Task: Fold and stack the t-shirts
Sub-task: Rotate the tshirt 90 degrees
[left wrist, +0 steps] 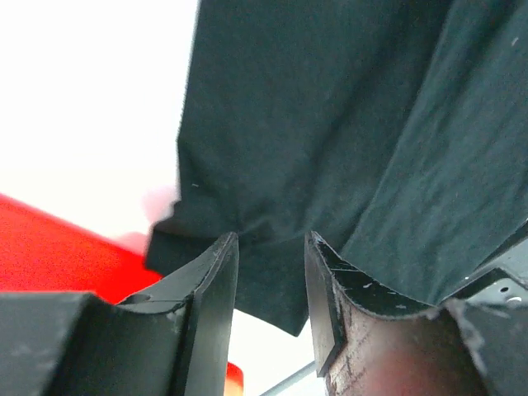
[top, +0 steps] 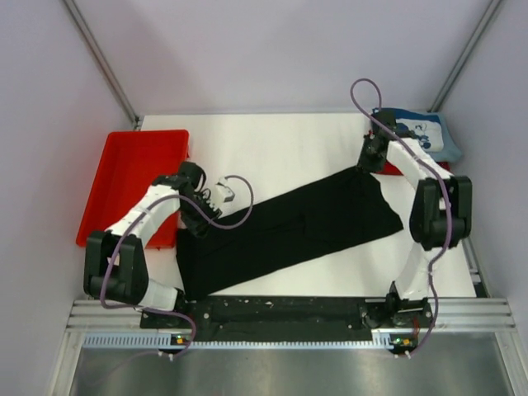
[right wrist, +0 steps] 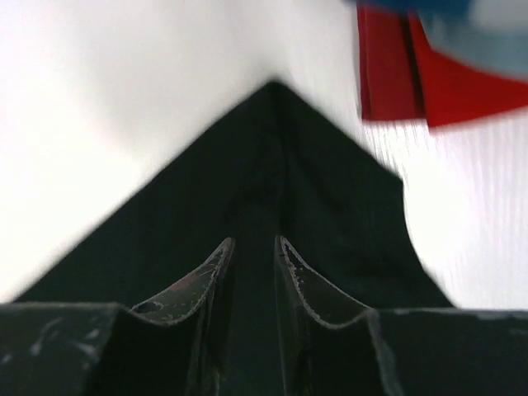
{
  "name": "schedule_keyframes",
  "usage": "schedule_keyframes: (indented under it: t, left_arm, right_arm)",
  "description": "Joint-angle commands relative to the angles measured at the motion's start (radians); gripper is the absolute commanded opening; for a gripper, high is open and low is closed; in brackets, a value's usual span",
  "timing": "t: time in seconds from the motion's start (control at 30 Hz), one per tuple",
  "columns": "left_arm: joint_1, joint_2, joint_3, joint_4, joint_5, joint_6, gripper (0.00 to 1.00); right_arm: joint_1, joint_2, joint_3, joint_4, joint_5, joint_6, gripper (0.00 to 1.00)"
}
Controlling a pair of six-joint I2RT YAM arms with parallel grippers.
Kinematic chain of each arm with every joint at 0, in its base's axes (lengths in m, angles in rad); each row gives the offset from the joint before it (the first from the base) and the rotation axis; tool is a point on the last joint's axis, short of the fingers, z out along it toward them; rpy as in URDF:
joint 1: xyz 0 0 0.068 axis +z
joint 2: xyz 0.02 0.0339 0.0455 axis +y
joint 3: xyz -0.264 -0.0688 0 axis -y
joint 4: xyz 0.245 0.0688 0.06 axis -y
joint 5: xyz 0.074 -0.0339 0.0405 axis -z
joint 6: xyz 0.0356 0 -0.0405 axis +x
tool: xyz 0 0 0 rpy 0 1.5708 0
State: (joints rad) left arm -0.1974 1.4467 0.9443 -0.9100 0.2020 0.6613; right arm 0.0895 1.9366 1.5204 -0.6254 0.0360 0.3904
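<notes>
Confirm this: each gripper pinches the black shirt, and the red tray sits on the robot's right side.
Not quite. The red tray sits on the robot's left side, as the top view shows. The left gripper and right gripper are each part open above the black shirt.

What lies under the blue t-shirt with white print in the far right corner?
A red cloth t-shirt lies under the blue cloth t-shirt with white print; only its near edge shows. The rest is covered.

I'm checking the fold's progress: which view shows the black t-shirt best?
Top external: the whole black t-shirt stretches diagonally between left claw and right claw. Wrist views show only the cloth around each claw.
</notes>
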Motion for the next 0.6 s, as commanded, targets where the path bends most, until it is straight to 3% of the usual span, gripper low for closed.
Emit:
schedule_keyframes:
  t: [0.0, 0.17, 0.3, 0.43, 0.57]
  left_arm:
    - [0.003, -0.003, 0.105, -0.031, 0.033, 0.026, 0.42]
    - [0.003, 0.162, 0.096, 0.062, -0.072, 0.009, 0.28]
    - [0.003, 0.185, 0.016, 0.118, -0.107, 0.026, 0.27]
    - [0.003, 0.161, -0.068, 0.086, -0.052, 0.075, 0.24]
    - [0.001, 0.12, -0.169, 0.048, 0.014, 0.127, 0.24]
  right_arm:
    - [0.035, -0.298, -0.231, -0.028, 0.093, 0.007, 0.24]
    - [0.035, -0.386, -0.512, 0.009, 0.045, 0.071, 0.06]
    - [0.035, -0.294, -0.563, 0.026, 0.008, 0.061, 0.0]
    - [0.033, -0.119, -0.441, 0.003, -0.03, 0.047, 0.0]
    - [0.045, 0.152, -0.089, -0.115, -0.111, 0.042, 0.0]
